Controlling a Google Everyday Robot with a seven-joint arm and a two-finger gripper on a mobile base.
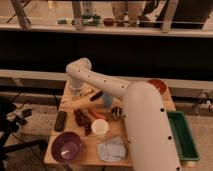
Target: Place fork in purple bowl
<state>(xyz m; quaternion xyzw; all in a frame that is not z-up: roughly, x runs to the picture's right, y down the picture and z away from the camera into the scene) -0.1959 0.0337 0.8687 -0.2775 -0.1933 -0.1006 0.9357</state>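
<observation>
- Purple bowl (pixel 67 147), glossy, with paler lilac inside, at the near left corner of the wooden tabletop (pixel 90 152).
- White arm (pixel 135 107) reaching from the near right across the tabletop to its far left part.
- Gripper (pixel 76 92) raised above the far left of the tabletop, well apart from the purple bowl; cannot tell how the jaws stand.
- Fork not made out for certain; thin pale utensil-like streak (pixel 85 94) just beside the gripper.
- White cup (pixel 99 127) near the middle, to the right of the purple bowl.
- Orange-red bowl (pixel 156 85) at the far right corner.
- Dark flat object (pixel 60 120) near the left edge.
- Green tray (pixel 184 135) on the right part of the tabletop.
</observation>
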